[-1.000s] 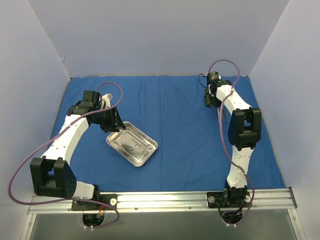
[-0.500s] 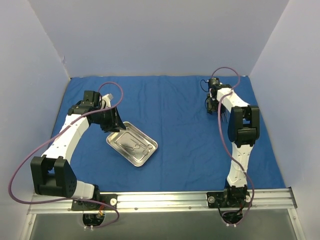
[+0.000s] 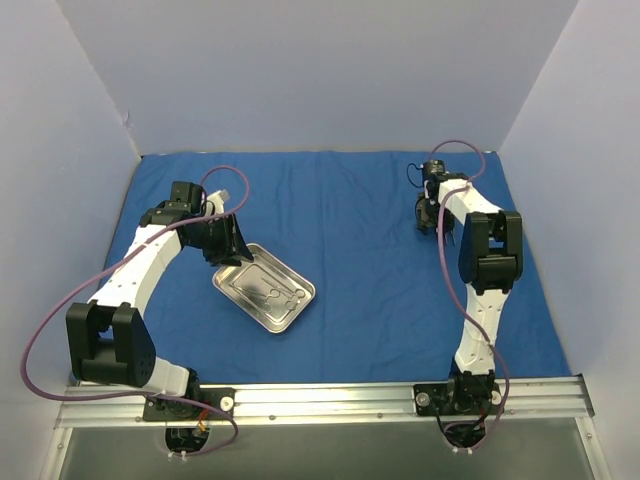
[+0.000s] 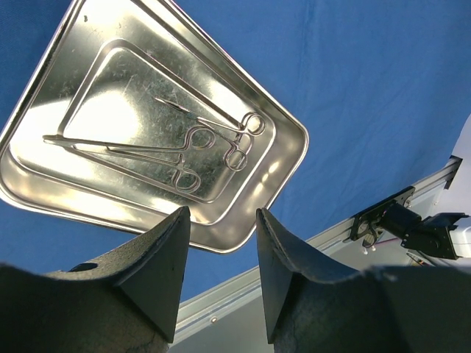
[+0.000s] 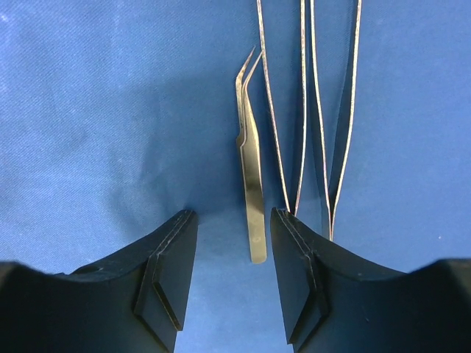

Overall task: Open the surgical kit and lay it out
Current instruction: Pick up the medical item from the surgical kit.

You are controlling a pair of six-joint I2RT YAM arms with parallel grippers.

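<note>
The blue cloth wrap (image 3: pixel 360 250) lies spread flat over the table. A shiny steel tray (image 3: pixel 232 284) sits on it at left centre, with scissor-like instruments (image 4: pixel 193 147) lying inside. My left gripper (image 3: pixel 232 246) hovers at the tray's far left corner; in the left wrist view it (image 4: pixel 221 220) is open, nothing between its fingers. My right gripper (image 3: pixel 432 216) is at the far right, low over the cloth and open (image 5: pixel 232 220). A small curved pair of tweezers (image 5: pixel 250 154) lies on the cloth, its blunt end between the fingers. Two longer tweezers (image 5: pixel 283 110) lie beside it on the right.
A metal rail (image 3: pixel 330 400) carrying both arm bases runs along the near edge. Pale walls close in the left, back and right sides. The left arm's purple cable (image 3: pixel 40 340) loops out to the left.
My right gripper has shifted a little to the right and nearer, and its jaws stand slightly wider. The left arm and the tray have hardly moved.
</note>
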